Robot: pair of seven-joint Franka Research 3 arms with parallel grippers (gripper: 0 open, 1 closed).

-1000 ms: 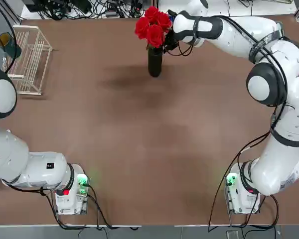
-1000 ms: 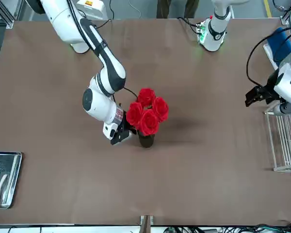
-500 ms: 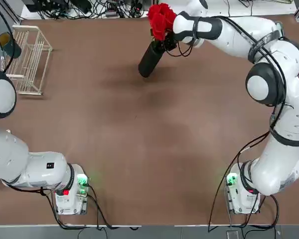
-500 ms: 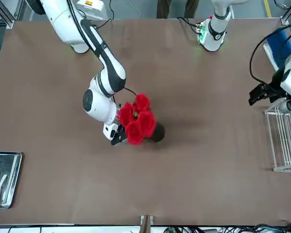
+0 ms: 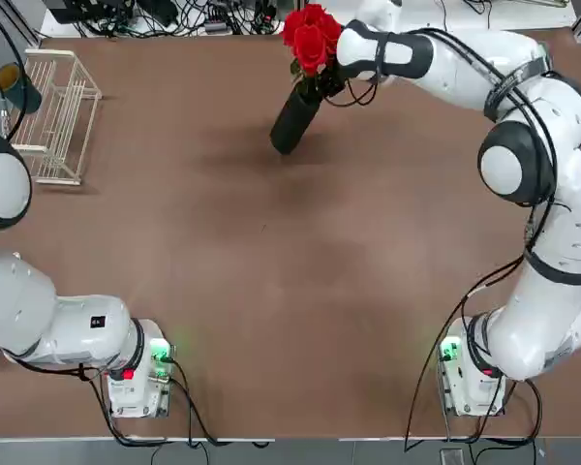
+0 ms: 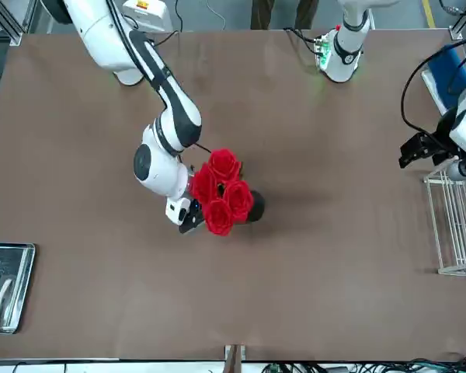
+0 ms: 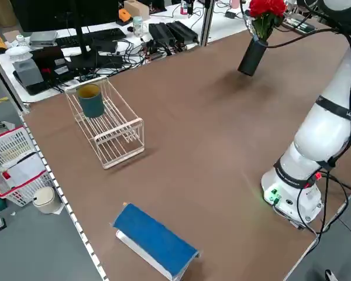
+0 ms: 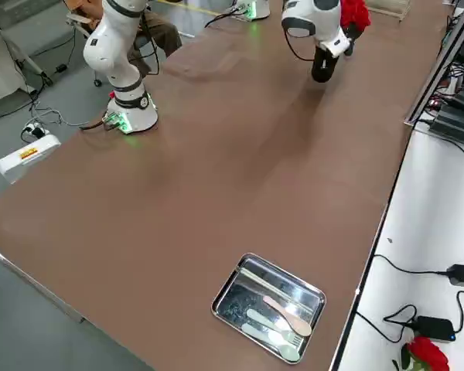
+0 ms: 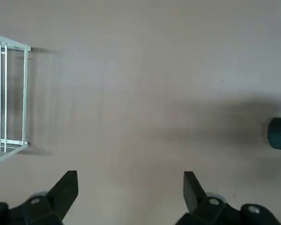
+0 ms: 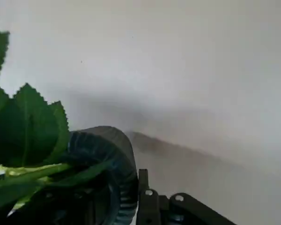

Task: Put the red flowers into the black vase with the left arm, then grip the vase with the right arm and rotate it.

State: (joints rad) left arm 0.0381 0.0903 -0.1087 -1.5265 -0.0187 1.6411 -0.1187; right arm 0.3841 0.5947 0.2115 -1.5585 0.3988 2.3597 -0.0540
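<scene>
Tilting now: black vase (image 5: 296,114) leans hard, mouth toward right arm, base clear of the tabletop; a sec ago it stood upright w/ blooms straight above it.
Wire rack (image 5: 56,116): far left, teal cup (image 7: 92,100) in it, untouched, not part of the job.
Left gripper (image 9: 130,187): fingers spread wide, nothing btwn them, hanging over bare table beside the rack; parked, no change.
Red flowers (image 5: 310,37): stems inside the vase, heads swung w/ it toward the right arm; so step one looks done.
Right gripper (image 6: 188,217): jaws still pressed tight on the vase near its rim, just under the blooms; wrist view shows rim + leaves right against the finger.
Meaning: grip is made & the rotate step looks underway, prob. as a tip rather than a spin.
Risk: flowers could slide out if the lean goes further.
</scene>
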